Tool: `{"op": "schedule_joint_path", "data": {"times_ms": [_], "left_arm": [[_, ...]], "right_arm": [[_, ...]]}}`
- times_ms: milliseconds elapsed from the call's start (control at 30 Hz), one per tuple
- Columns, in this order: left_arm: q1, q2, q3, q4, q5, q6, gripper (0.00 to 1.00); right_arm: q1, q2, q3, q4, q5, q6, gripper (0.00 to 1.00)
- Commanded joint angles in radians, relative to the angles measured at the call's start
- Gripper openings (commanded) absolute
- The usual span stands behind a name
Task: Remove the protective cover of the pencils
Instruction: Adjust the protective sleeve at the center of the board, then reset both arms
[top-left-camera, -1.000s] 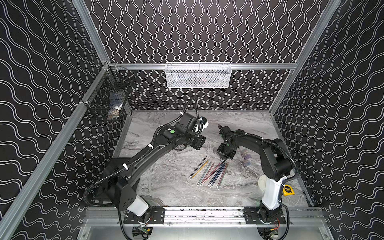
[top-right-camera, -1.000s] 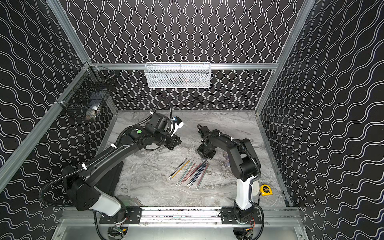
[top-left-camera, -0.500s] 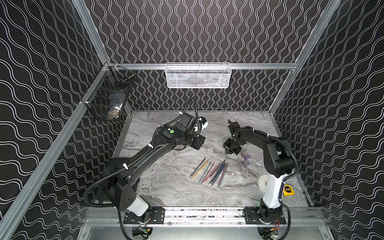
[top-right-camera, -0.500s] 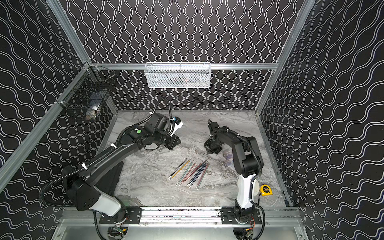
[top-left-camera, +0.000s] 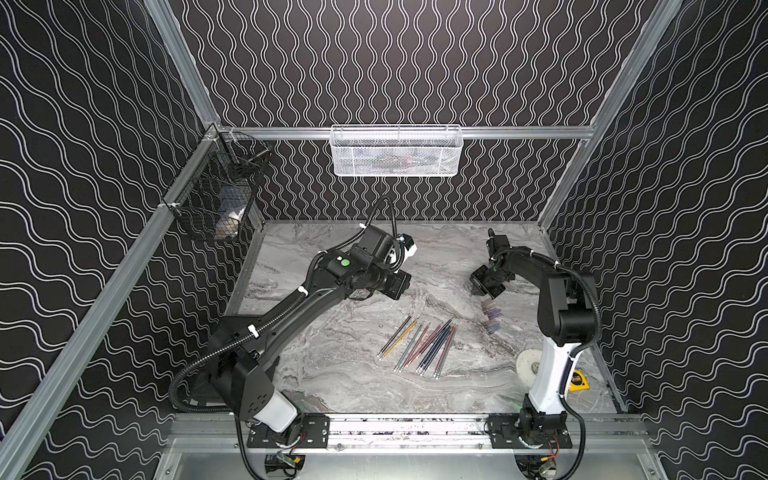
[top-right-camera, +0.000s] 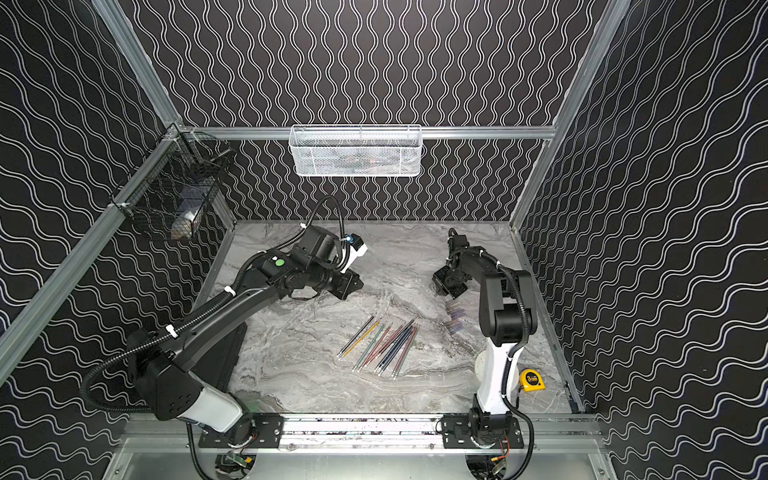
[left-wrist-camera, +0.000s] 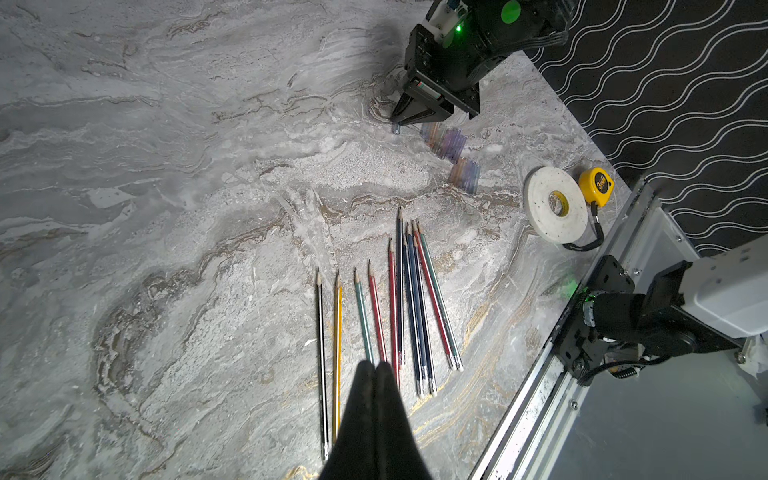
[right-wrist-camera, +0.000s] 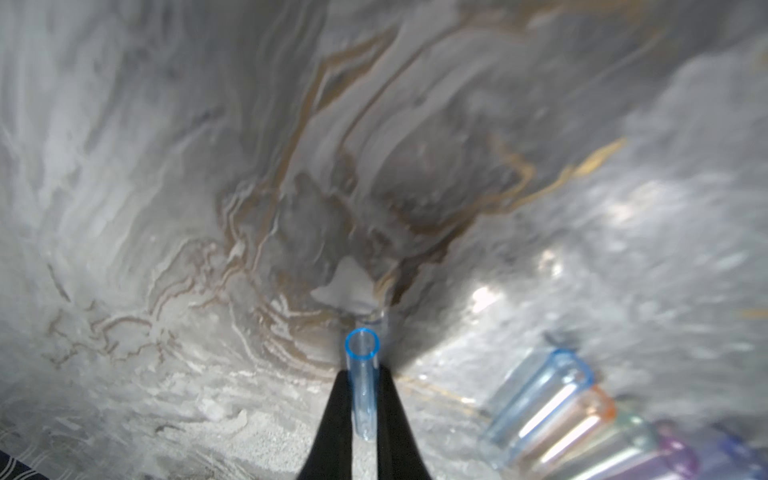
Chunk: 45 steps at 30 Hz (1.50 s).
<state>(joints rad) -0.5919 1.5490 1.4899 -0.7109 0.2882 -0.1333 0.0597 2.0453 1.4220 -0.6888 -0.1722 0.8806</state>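
- The right gripper (right-wrist-camera: 362, 372) has its two black fingers (right-wrist-camera: 338, 415) pinched narrowly on a clear blue cap (right-wrist-camera: 363, 399), a small tube held lengthwise between them
- The cap's open round rim sticks out past the fingertips, toward the marble table (right-wrist-camera: 166, 166); I cannot tell whether it touches the surface
- Just beside these fingers lies a cluster of loose caps (right-wrist-camera: 552, 411) on their sides and touching one another: blue, orange, clear and purple, blurred in the right wrist view
- In both top views the same cluster (top-left-camera: 490, 318) (top-right-camera: 455, 318) sits near the right gripper (top-left-camera: 478, 291), on its side toward the front rail (top-left-camera: 415, 426)
- The left gripper (left-wrist-camera: 375, 365) has its fingers pressed together tip to tip, closed on themselves
- It hangs above the table, well apart from the right gripper (left-wrist-camera: 397, 124)
- The pencils (left-wrist-camera: 392, 311), about ten, lie flat on the table out ahead of the left fingertips, side by side and roughly parallel: black, yellow, green, red and dark blue
- Their sharpened wooden tips are bare and point toward the right fingers; their pale ends point the other way
- In both top views the pencils (top-left-camera: 419, 345) (top-right-camera: 382, 345) lie apart from both grippers, between them and the front rail
- Further out from the right fingers, past the loose caps (left-wrist-camera: 451, 145), a white tape roll (left-wrist-camera: 540, 216) lies touching a yellow tape measure (left-wrist-camera: 595, 185)
- Farthest off, a white mesh basket (top-left-camera: 397, 151) and a black wire basket (top-left-camera: 216, 203) hang on the walls
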Motion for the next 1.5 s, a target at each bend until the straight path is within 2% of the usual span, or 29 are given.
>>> {"op": "schedule_joint_path", "data": {"times_ms": [0,367,567,967,1233,1400,1467], "left_arm": [[0.006,0.008,-0.003,0.024,0.012,0.001,0.00],[0.009,0.008,-0.003,0.024,0.023,-0.002,0.00],[0.009,0.010,-0.003,0.025,0.026,-0.002,0.00],[0.014,0.016,-0.002,0.025,0.029,-0.002,0.00],[0.019,0.003,-0.024,0.056,0.033,-0.011,0.00],[0.023,-0.064,-0.091,0.147,-0.007,-0.026,0.18],[0.023,-0.100,-0.133,0.201,-0.038,-0.036,0.35]], "right_arm": [[-0.012,-0.005,-0.024,-0.062,0.107,0.007,0.09],[-0.012,-0.082,-0.070,-0.058,0.111,0.019,0.11],[-0.012,-0.086,-0.066,-0.051,0.093,0.007,0.18],[-0.012,-0.122,-0.049,-0.069,0.078,0.004,0.20],[-0.011,-0.229,-0.064,-0.097,0.079,-0.012,0.20],[-0.011,-0.347,-0.103,-0.048,0.178,-0.182,0.22],[-0.011,-0.426,-0.162,0.026,0.259,-0.242,0.26]]}}
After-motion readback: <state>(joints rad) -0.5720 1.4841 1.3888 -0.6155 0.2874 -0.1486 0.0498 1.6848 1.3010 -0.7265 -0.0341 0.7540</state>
